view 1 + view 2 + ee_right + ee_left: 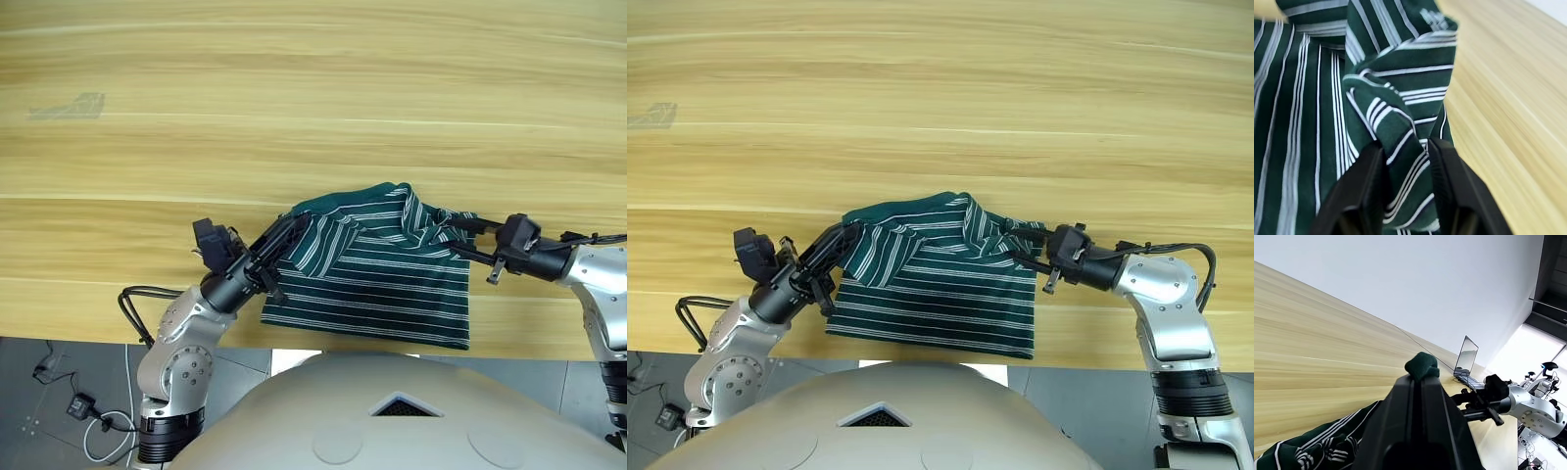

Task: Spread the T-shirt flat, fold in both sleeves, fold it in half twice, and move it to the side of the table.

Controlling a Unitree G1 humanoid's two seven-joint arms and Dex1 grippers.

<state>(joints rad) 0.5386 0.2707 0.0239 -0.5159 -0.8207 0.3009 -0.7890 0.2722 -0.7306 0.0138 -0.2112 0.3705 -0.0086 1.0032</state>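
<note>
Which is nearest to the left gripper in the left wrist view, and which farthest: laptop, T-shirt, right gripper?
1. T-shirt: pinched in the left gripper itself.
2. Right gripper: across the shirt, on the robot's right, holding its other side.
3. Laptop: farthest, standing on the table beyond the right gripper.

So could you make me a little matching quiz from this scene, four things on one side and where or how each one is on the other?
Things:
1 T-shirt
2 left gripper
3 right gripper
4 laptop

Descriptions:
A shut on the T-shirt at the robot's right
B standing open, far off
C dark green with white stripes, bunched up
D shut on the T-shirt at the robot's left

Pairs: 1-C, 2-D, 3-A, 4-B
</note>
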